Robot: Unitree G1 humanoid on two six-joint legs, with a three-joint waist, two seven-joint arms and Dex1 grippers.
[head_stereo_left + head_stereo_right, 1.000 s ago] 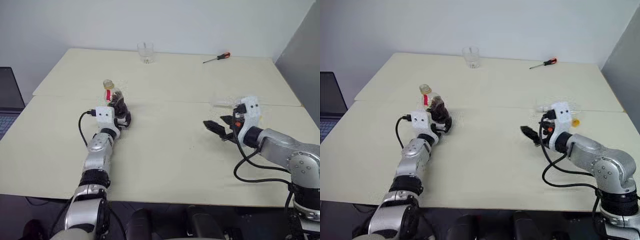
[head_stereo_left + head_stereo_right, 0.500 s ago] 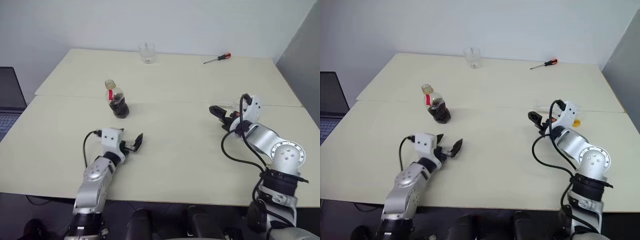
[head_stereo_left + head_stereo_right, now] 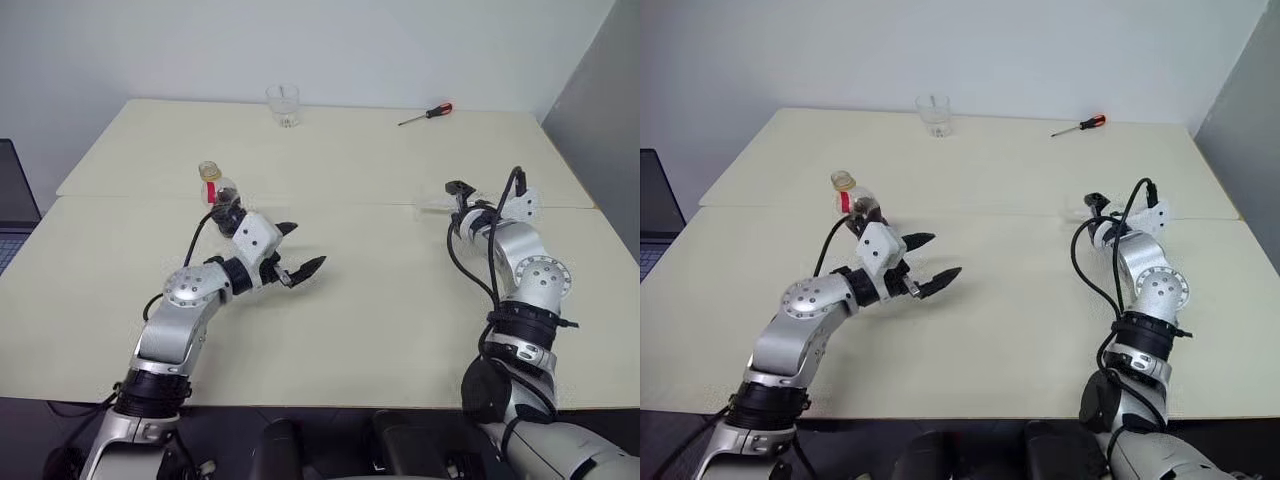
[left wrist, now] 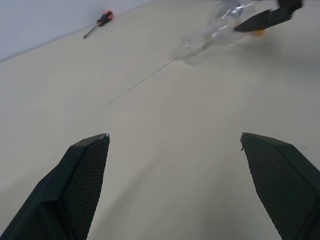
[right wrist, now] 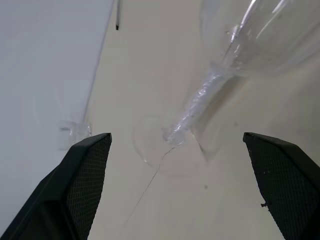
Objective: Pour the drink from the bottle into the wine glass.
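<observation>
A clear, thin-stemmed wine glass (image 5: 210, 90) lies on its side between the wide-open black mesh-textured fingers of the right gripper (image 3: 462, 200). The left gripper (image 3: 297, 252), jaws spread and empty, hangs to the right of the squat plastic bottle (image 3: 222, 197) of dark drink (image 3: 229, 209).

1. The right gripper (image 5: 177, 192) has its jaws spread wide, one black finger (image 5: 82, 177) at each side.
2. Between them lies the wine glass (image 5: 210, 90) on its side on the pale bench (image 5: 150, 60), its round foot (image 5: 160, 145) nearest.
3. A short tumbler (image 5: 75, 132) stands farther off by the wall.
</observation>
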